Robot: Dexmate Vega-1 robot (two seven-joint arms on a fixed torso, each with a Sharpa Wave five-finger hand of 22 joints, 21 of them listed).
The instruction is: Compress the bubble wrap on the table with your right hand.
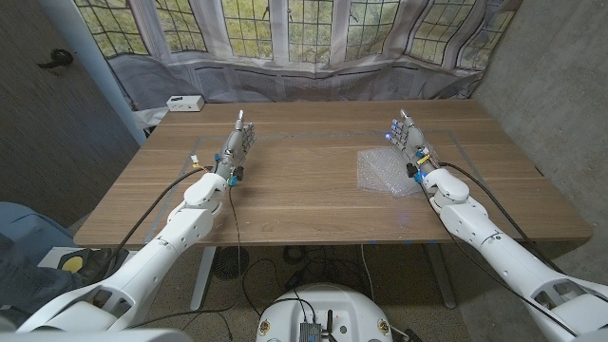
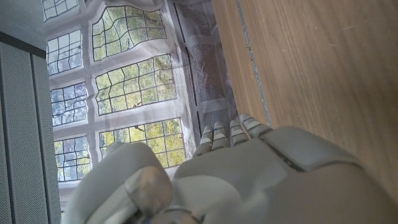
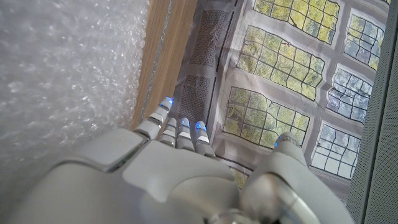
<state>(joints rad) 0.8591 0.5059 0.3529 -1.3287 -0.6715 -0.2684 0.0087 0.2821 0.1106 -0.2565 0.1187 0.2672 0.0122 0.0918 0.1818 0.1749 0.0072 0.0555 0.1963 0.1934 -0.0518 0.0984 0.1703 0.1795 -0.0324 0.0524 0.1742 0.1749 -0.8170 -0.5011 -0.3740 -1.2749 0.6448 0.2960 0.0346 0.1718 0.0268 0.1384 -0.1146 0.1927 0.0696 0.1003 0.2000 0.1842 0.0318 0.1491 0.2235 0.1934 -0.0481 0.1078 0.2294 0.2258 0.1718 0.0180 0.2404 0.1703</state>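
In the head view the right hand (image 1: 408, 135) sits in the upper right of the frame, standing on its edge with its fingers (image 1: 399, 124) stretched out straight and close together toward the far side of the wooden table (image 1: 313, 204). It holds nothing; its fingertips glow blue. The bubble wrap (image 1: 385, 172) lies flat on the table right of centre, a crumpled clear sheet just beside and below the hand in the picture, its right edge reaching under the wrist area; whether the hand actually touches the sheet cannot be told from this view. In the right wrist view the same hand (image 3: 180, 168) fills the lower part, fingers extended, with the bubble wrap (image 3: 68, 74) spread across the upper left of that picture close along its side. The left hand (image 1: 238, 142) is at upper left of centre in the head view, also edge-up, fingers straight and empty, well apart from the wrap. In the left wrist view the left hand (image 2: 236, 174) shows over bare wood. A small white box (image 1: 184, 103) rests at the table's far left corner, before the draped window (image 1: 313, 38).
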